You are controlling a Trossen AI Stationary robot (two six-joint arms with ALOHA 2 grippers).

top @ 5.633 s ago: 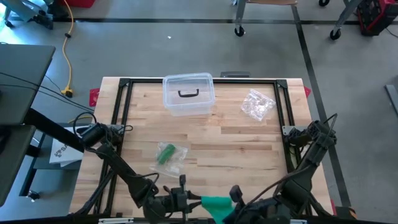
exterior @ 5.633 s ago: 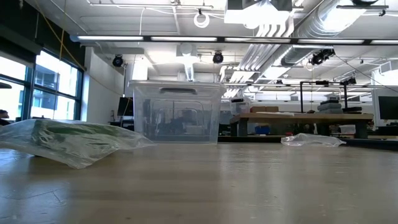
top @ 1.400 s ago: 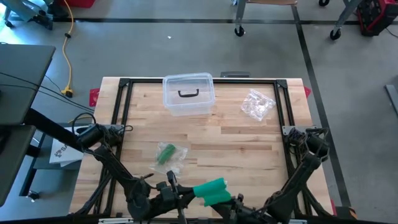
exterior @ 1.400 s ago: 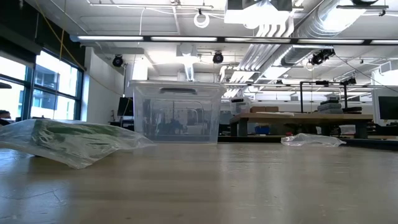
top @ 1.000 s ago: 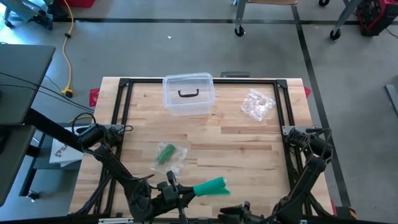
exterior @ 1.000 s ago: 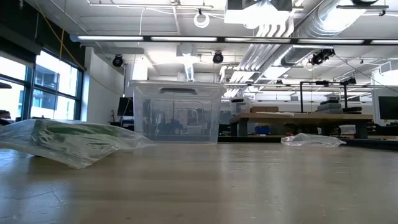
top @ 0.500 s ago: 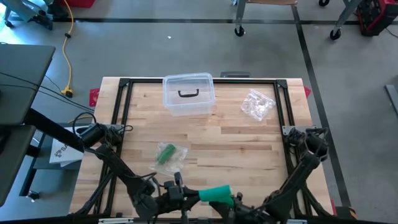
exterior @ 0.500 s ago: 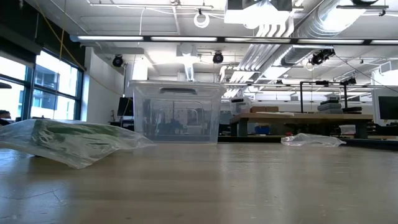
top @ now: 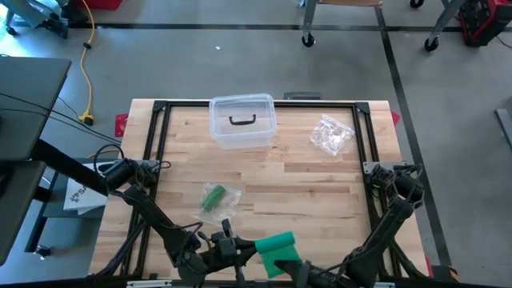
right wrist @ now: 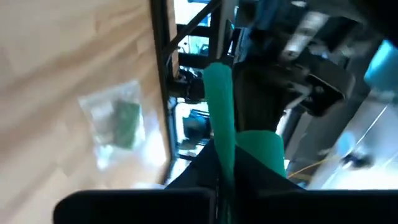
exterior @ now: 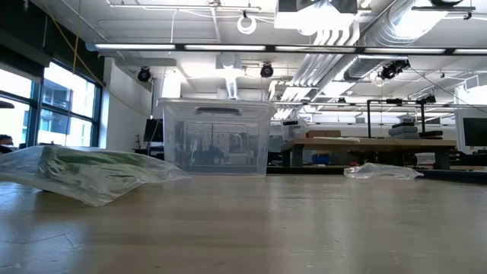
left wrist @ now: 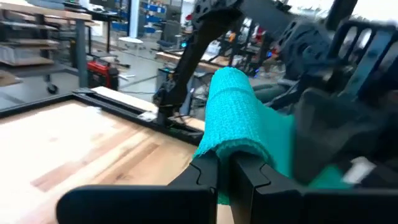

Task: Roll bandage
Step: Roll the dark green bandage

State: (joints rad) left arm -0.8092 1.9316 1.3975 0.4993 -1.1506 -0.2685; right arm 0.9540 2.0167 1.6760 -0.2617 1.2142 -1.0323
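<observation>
The left gripper [left wrist: 225, 171] is clenched on the near-left end of the green bandage [top: 274, 250], its two dark fingers [left wrist: 200, 177] pressed together on the fabric. The right gripper [right wrist: 222, 165] is clenched too, pinching a thin strip of the same bandage between its fingers at the right end. The bandage hangs between the two grippers at the near edge of the table [top: 304, 184], just right of the middle, partly rolled into a thick tube.

Farther in, left of centre, a clear bag with a green roll inside [top: 215, 200] lies flat on the wood. A clear lidded plastic box [top: 242, 122] stands at the far edge, and a crumpled clear wrapper [top: 331, 134] lies to its right, well apart from both.
</observation>
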